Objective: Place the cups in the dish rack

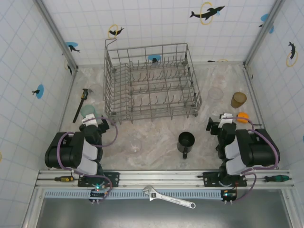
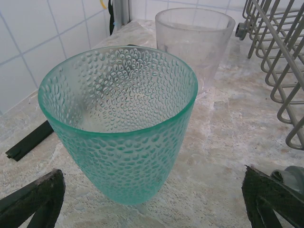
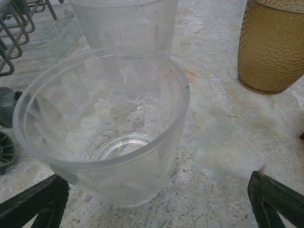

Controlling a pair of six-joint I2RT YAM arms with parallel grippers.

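White tiled walls (image 1: 156,19) box in a marbled beige tabletop (image 1: 156,137), and the grey wire dish rack (image 1: 152,80) sits at the far middle with no cup on its tines yet, so you are at the first pick.

Your left gripper (image 2: 152,199) is spread wide and holds nothing. The pale teal dimpled cup (image 2: 118,142) stands upright just ahead of it, framed by the two dark fingers (image 2: 33,199) but not touched. Your right gripper (image 3: 154,202) is equally wide and unladen, facing a clear ribbed plastic glass (image 3: 104,137) in the same way.

Judging from this, take one cup at a time. For the teal one, ease forward until the fingers sit on either side of the wall, below the rim. It narrows toward the base, so a low grip will likely slip; go for the upper half. Close softly, since thin plastic probably flexes.

Mind the frosted clear cup (image 2: 194,42) close behind it; overshooting could tip that one. On the right, a second clear glass (image 3: 123,23) stands just behind your target, with the amber-brown dimpled tumbler (image 3: 273,47) off to the side.

Lift straight up before swinging toward the rack. The black handled mug (image 1: 185,141) waits in the open between the arms.
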